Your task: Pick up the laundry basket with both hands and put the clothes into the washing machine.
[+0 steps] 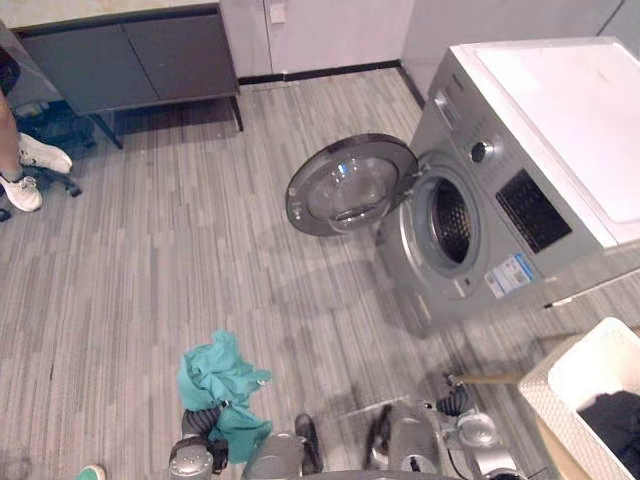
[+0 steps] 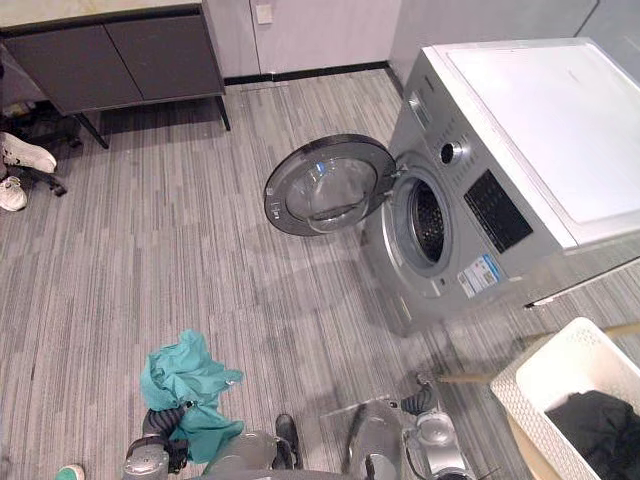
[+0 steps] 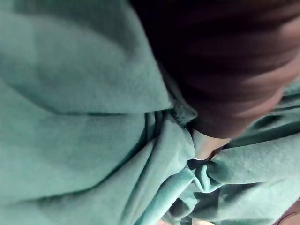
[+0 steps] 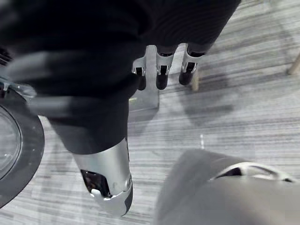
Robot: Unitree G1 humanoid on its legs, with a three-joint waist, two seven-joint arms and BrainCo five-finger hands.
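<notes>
Teal fleecy cloth, crumpled, bunched in the left hand's grasp; right hand empty, fingers slack above the striped floor.

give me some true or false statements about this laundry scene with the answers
1. The washing machine has its door shut. False: the door is swung wide open.
2. A teal cloth is bunched over the left hand. True.
3. The white basket has dark clothing in it. True.
4. The right hand is gripping the basket. False: it holds nothing, its fingers are relaxed, and it is apart from the basket.
</notes>
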